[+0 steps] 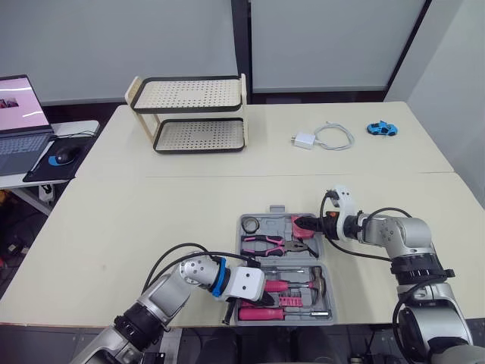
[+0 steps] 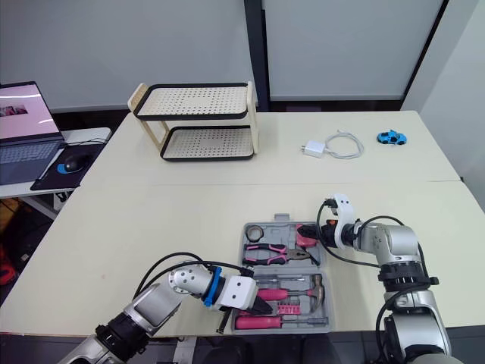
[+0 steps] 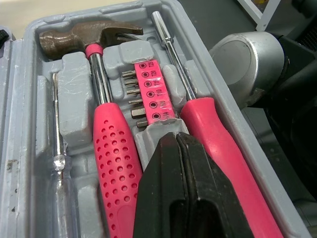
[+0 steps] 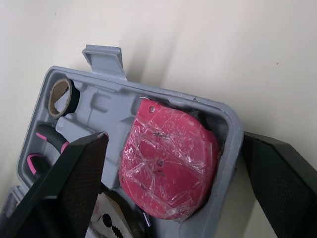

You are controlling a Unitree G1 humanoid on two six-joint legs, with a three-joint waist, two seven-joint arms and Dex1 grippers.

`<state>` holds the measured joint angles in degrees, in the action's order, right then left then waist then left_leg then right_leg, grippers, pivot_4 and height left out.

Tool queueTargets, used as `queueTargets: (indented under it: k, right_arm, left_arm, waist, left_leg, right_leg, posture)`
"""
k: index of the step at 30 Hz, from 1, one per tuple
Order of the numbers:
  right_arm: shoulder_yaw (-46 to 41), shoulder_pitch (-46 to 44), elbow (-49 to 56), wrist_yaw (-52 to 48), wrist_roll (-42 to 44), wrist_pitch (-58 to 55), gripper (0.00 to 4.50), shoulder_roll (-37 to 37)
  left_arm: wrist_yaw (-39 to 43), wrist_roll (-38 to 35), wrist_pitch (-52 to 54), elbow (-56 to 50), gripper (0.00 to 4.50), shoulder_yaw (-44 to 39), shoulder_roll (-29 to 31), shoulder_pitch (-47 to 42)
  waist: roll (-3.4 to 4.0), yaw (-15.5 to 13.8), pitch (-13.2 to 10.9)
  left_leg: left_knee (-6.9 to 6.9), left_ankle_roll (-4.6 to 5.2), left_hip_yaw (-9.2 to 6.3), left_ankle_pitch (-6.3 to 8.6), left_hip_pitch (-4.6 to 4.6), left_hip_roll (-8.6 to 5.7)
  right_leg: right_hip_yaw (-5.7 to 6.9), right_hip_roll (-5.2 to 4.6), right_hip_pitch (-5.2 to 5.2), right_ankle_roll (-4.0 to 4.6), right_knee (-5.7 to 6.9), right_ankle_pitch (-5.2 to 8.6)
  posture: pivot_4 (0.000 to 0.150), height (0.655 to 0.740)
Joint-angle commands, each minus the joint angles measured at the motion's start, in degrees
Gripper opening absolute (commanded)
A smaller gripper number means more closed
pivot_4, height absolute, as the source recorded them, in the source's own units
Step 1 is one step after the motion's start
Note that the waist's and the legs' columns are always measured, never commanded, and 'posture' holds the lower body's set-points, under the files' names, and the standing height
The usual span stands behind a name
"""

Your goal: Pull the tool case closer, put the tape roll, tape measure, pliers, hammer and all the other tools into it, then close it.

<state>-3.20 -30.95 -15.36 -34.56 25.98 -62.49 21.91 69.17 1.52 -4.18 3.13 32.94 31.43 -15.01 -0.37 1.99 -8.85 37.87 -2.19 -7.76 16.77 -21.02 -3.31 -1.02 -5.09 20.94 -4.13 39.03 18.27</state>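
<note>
The grey tool case (image 1: 277, 216) lies open at the table's front edge. Its far half holds the tape roll (image 1: 252, 224), the pink-handled pliers (image 1: 265, 244) and the pink tape measure (image 4: 168, 163). In the near half lie the hammer (image 3: 106, 148), a pink bit holder (image 3: 151, 89) and a pink-handled screwdriver (image 3: 218, 148). My left gripper (image 2: 263, 306) is shut and empty, low over the near half between the hammer handle and the screwdriver. My right gripper (image 4: 173, 141) is open at the case's far right corner, one finger inside beside the tape measure, the other outside the wall.
A two-tier perforated rack (image 1: 193, 114) stands at the back left of the table. A white charger with cable (image 1: 322, 138) and a blue toy car (image 1: 382, 128) lie at the back right. A laptop (image 1: 19, 114) and mouse (image 1: 64, 155) sit on a side desk to the left.
</note>
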Motion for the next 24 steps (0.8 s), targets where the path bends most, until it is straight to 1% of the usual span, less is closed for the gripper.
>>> queueTargets:
  k: [1, 7, 17, 24]
  right_arm:
    - [0.1, -0.5, 0.0, -4.1, 1.9, 3.1, 4.44, -1.2]
    - [0.6, 1.4, 3.5, -9.2, 3.5, 5.6, 4.44, -1.2]
    - [-0.7, 3.0, 6.5, -11.2, 3.4, 10.4, 4.44, -1.8]
    - [0.2, 3.0, 8.9, -13.5, 5.1, 8.5, 4.44, -1.3]
  left_arm:
    - [-1.0, 4.4, 1.1, 4.2, 0.00, 1.1, 2.2, 1.4]
    - [-0.9, 4.7, -0.5, 5.6, 0.00, 1.2, 2.9, 1.6]
    - [-0.6, 5.0, -1.2, 5.7, 0.00, 1.2, 3.6, 2.2]
    - [-0.4, 5.0, -1.0, 5.1, 0.00, 1.2, 3.7, 2.4]
  waist:
    - [0.00, 0.1, 0.0]
    - [0.01, 0.7, 0.0]
    - [0.01, 1.1, 0.0]
    - [0.01, 1.2, 0.0]
  left_leg:
    - [-0.01, 0.00, 0.00, 0.00, 0.02, 0.01]
    - [-0.05, 0.00, -0.01, 0.00, 0.02, 0.05]
    - [-0.08, 0.01, -0.02, 0.00, 0.03, 0.07]
    - [-0.09, 0.01, -0.02, 0.01, 0.03, 0.09]
  right_leg:
    - [0.00, 0.01, -0.01, 0.00, 0.00, 0.00]
    - [-0.01, 0.04, 0.02, 0.00, 0.00, 0.00]
    - [0.00, 0.06, 0.03, 0.00, 0.00, 0.00]
    - [-0.01, 0.07, 0.05, 0.00, 0.00, 0.00]
  posture:
    - [0.150, 0.7318]
    - [0.150, 0.7318]
    - [0.150, 0.7318]
    - [0.150, 0.7318]
